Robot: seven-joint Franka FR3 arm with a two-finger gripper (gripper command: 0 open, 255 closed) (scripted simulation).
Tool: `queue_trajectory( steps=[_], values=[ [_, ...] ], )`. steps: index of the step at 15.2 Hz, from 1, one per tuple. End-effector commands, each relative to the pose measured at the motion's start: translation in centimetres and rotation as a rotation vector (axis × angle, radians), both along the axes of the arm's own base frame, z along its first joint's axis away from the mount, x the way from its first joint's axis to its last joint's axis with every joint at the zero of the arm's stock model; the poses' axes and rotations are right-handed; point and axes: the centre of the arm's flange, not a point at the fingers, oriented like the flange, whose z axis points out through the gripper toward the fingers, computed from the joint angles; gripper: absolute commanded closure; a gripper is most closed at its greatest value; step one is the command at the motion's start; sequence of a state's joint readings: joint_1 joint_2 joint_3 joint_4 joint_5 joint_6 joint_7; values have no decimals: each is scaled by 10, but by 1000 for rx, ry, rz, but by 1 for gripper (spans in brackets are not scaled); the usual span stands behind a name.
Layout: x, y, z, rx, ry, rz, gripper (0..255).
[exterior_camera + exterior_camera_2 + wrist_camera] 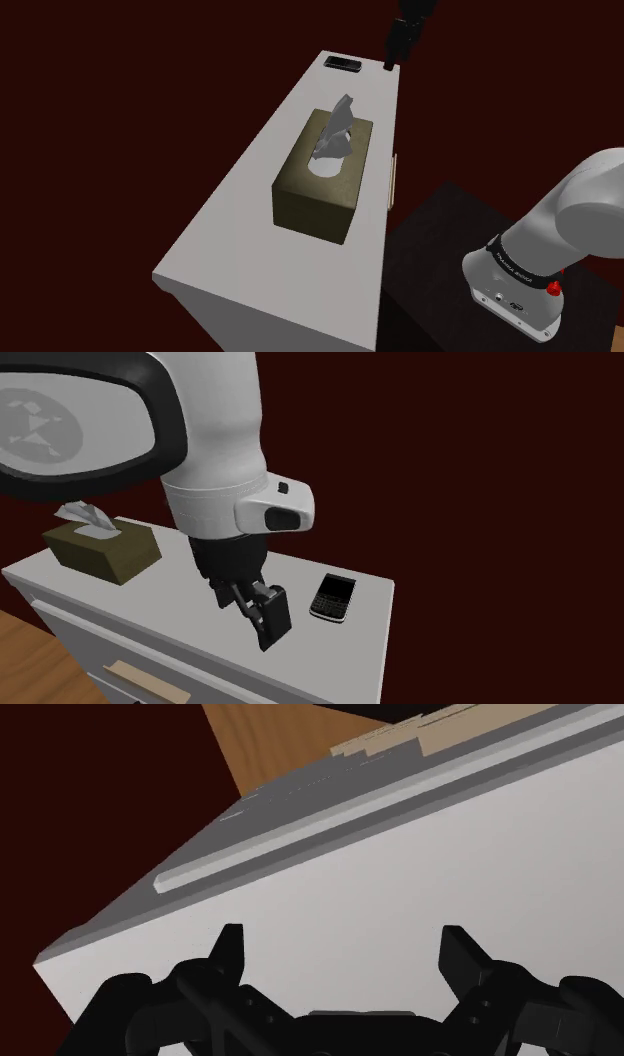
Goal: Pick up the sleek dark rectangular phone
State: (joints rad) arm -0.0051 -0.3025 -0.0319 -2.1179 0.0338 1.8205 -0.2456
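Observation:
The phone (343,64) is a small dark rectangle with a keypad, lying flat at the far end of the white cabinet top (250,200). In the second exterior view the phone (333,597) lies near the cabinet's right end. My black gripper (389,64) hovers over the cabinet's far corner, to the right of the phone in the shoulder view. In the second exterior view the gripper (271,635) hangs left of the phone and nearer the camera. In the wrist view the gripper (345,954) is open over bare white cabinet top (480,854), nothing between its fingers.
An olive tissue box (325,175) with a grey tissue sticking up stands mid-cabinet. A pale drawer handle (140,677) runs along the cabinet front, above the wooden floor (30,662). The dark stand (450,260) sits at the shoulder view's lower right. Dark red walls surround.

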Motion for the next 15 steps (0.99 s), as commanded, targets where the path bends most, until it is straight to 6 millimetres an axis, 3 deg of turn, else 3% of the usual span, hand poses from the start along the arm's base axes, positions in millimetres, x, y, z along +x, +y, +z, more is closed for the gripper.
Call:
queue_trajectory(
  steps=[1, 9, 15],
  values=[
    [26, -3, -3, -6, 0, 26, 0],
    [131, -9, -12, -29, -3, 128, 0],
    [134, -9, -39, -30, -3, 130, 0]
  ],
)
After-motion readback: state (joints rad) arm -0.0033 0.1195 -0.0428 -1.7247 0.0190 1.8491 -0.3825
